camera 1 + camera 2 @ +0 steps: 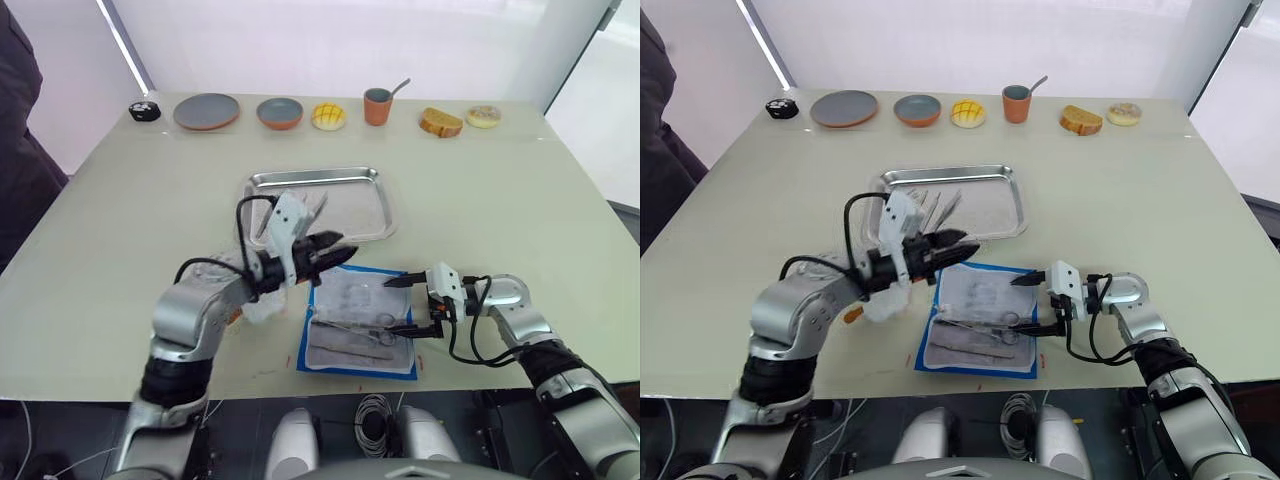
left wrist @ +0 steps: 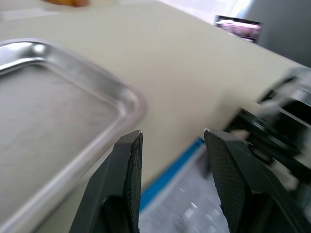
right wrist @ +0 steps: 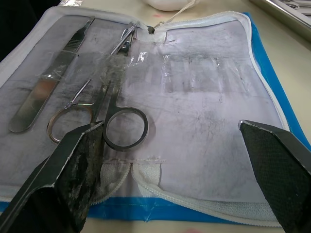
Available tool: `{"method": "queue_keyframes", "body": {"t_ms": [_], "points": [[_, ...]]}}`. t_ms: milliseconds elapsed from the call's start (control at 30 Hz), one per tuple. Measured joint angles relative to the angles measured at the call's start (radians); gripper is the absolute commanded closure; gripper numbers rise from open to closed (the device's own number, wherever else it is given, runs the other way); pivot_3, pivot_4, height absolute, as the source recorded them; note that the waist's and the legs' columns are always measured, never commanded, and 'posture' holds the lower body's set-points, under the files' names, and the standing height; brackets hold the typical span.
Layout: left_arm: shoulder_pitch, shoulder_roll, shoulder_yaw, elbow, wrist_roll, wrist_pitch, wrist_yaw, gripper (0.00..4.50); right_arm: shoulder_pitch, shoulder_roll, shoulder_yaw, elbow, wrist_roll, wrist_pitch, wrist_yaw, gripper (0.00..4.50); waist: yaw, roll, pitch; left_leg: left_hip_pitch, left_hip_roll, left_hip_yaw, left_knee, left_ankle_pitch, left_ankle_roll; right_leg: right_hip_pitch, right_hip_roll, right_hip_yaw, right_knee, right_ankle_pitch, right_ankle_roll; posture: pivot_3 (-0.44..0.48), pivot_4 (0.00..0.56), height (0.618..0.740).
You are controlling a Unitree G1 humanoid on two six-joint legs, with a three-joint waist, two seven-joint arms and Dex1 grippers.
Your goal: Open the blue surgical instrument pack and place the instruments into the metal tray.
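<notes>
Scissors [image 3: 109, 116] lie lengthwise in opened pack [image 1: 358, 320] — rings toward camera

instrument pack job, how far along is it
Done: the blue surgical instrument pack lies unzipped and spread flat, and a few instruments already lie in the metal tray. In hand: nothing; the right claw is open over the pack, the left claw open beside the tray. Left: scissors and other tools remain in the pack.

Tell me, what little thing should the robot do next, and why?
Probably lower the open right gripper onto the silver ring-handled scissors and close. The flat blue instrument pack already lies unzipped, tools remain inside, and the shiny rectangular metal tray waits just beyond.
</notes>
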Motion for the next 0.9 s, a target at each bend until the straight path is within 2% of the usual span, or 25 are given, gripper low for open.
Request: {"method": "queue_keyframes", "body": {"t_ms": [233,300,333,400,467,667,900], "points": [[0.11,0.143,0.057,0.02,-0.088,-0.206,-0.293,2.35,0.002,0.003,-0.001,-0.001,0.0,0.0,-0.001,0.0,-0.002,0.0,0.0,0.0,0.001,0.0,0.0,0.0,0.0,-0.001,-0.001,-0.001,0.0,-0.002,0.003,0.0,0.15,0.74],[0.147,0.183,0.081,0.044,-0.109,-0.25,-0.386,1.83,0.003,0.001,-0.002,-0.001,0.0,0.0,-0.001,0.0,0.0,0.0,0.0,-0.001,0.001,0.0,0.0,0.0,0.0,-0.001,-0.001,-0.001,-0.001,-0.002,0.003,0.0,0.15,0.74],[0.163,0.198,0.092,0.054,-0.118,-0.27,-0.419,1.73,0.003,0.002,-0.003,-0.001,0.0,0.0,-0.001,0.0,0.0,0.0,0.0,-0.001,0.002,0.0,-0.001,0.0,0.0,-0.002,-0.001,-0.001,-0.001,-0.002,0.003,0.0,0.15,0.74],[0.224,0.266,0.147,0.11,-0.13,-0.332,-0.522,0.86,0.003,0.001,-0.003,-0.002,0.0,0.0,0.0,0.0,0.0,0.0,0.0,-0.001,0.003,0.0,-0.001,0.0,0.0,-0.003,-0.002,-0.001,-0.001,-0.002,0.003,0.0,0.15,0.74],[0.248,0.298,0.18,0.141,-0.138,-0.354,-0.565,0.02,0.005,-0.001,-0.005,-0.002,0.0,0.0,0.0,0.0,0.001,0.0,0.0,-0.002,0.004,0.0,-0.001,0.0,-0.001,-0.003,-0.004,-0.001,-0.001,-0.003,0.004,0.0,0.15,0.74],[0.331,0.381,0.271,0.227,-0.139,-0.41,-0.658,0.02,0.005,-0.002,-0.007,-0.005,0.001,0.0,0.005,0.0,0.001,0.0,0.0,-0.003,0.003,0.001,-0.003,-0.001,-0.001,-0.006,-0.011,-0.006,-0.001,-0.003,0.004,0.0,0.15,0.74],[0.365,0.403,0.315,0.231,-0.166,-0.417,-0.677,0.02,0.004,-0.002,-0.008,-0.005,0.002,0.0,0.012,0.0,0.001,0.0,0.0,-0.004,0.003,0.003,-0.004,-0.001,-0.001,-0.008,-0.016,-0.012,-0.001,-0.003,0.004,0.0,0.15,0.74]]}}
